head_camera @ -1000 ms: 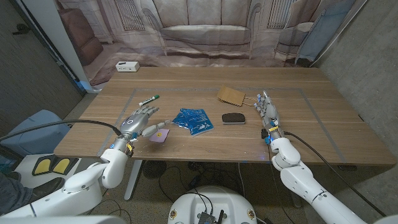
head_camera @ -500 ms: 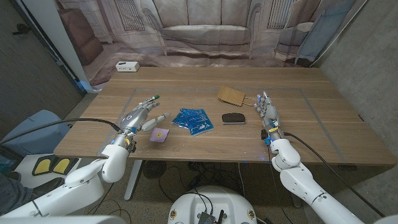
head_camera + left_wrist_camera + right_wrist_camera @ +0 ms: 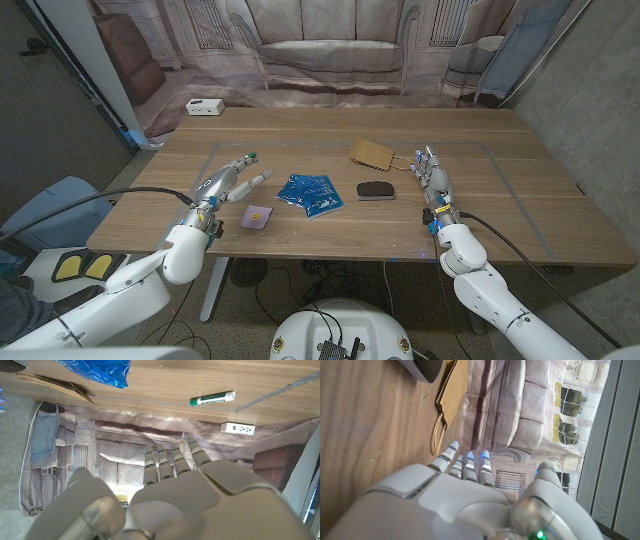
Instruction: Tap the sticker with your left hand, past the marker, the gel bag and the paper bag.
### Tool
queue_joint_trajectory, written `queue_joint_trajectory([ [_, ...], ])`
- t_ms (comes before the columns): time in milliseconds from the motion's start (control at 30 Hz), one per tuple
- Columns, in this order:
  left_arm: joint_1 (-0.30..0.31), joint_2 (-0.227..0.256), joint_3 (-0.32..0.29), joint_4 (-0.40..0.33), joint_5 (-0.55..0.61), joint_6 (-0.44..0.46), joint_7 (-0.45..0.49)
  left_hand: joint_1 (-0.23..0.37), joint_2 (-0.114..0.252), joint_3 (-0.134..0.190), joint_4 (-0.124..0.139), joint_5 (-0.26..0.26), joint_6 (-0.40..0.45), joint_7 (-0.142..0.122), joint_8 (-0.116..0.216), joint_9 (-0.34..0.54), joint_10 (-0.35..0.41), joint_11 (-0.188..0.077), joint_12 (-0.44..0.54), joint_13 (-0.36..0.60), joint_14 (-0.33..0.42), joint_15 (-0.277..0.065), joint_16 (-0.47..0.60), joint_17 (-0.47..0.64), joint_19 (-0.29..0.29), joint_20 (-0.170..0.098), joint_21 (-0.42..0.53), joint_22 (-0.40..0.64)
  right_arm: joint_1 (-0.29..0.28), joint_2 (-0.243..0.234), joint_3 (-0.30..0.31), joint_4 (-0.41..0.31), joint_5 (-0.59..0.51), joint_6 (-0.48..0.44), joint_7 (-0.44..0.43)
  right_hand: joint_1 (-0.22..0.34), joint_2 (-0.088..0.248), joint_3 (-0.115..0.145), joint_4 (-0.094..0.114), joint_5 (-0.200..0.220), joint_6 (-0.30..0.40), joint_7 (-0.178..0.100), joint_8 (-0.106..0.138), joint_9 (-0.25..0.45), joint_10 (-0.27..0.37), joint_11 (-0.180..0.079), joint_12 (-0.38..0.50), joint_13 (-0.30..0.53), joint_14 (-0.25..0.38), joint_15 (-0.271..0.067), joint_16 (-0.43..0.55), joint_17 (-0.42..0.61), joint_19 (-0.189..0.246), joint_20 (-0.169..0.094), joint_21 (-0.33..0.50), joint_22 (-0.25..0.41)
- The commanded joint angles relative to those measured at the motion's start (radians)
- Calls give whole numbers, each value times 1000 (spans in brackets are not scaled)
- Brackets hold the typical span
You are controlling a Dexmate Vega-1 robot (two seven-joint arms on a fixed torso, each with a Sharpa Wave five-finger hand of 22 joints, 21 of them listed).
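Your left hand (image 3: 228, 183) partly covers the marker (image 3: 241, 159) in the head view, so only its green-capped end shows past the fingertips; your left wrist view gives you the whole marker (image 3: 212, 397) lying on the wood; that view cuts the gel bag (image 3: 96, 368) off at the frame edge. The left hand's fingers are spread and hold nothing; it is raised clear of the table. The sticker (image 3: 257, 217), a small purple square with a yellow spot, lies near the table's front edge, just beside the left hand on its inner side and apart from it; its print is too small to read. The blue gel bag (image 3: 310, 192) lies near the sticker, toward mid-table; a dark oval thing (image 3: 376, 189) lies right of it. The paper bag (image 3: 373, 153) lies flat behind that; nothing of its inside shows. Your right hand (image 3: 432, 180) stands at the right, fingers extended and empty; your right wrist view shows the paper bag's handle (image 3: 438, 435) just ahead of its fingertips.
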Motion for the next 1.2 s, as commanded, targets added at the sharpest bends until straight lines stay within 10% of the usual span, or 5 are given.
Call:
queue_joint_trajectory([
  [33, -41, -61, -16, 70, -126, -147, -50, 2, 5, 1, -2, -5, 14, 3, 7, 2, 20, 1, 9, 4, 20, 2, 8, 2, 13, -1, 5, 5, -21, -19, 16, -32, -3, 12, 4, -1, 4, -1, -3, -1, 10, 2, 1, 5, 22, -6, 9, 5, 13, -13, 3, 0, 20, -7, 4, 4],
  [733, -148, -203, 73, 106, -299, -215, -135, 4, 8, 1, -5, -13, 13, 21, 1, 2, 43, 17, 13, 3, 49, 8, 9, 1, 25, -10, 4, 5, -81, -87, 81, -62, 121, 21, 119, -8, 3, -5, 0, -1, 11, 28, -1, 4, 16, 3, 3, 4, 5, -1, -1, 1, 13, -5, -2, 4],
  [1200, -294, -316, 125, 284, -397, -408, -191, 4, 10, 0, -6, -15, 2, 25, -5, 1, 58, 12, 15, 2, 60, 8, 8, 1, 29, -18, 2, 5, -36, -74, 88, 6, 135, 35, 159, -10, 3, -6, 1, -1, 13, 31, -1, 3, 17, 6, 3, 4, 5, -2, -1, 1, 12, -6, -3, 4],
])
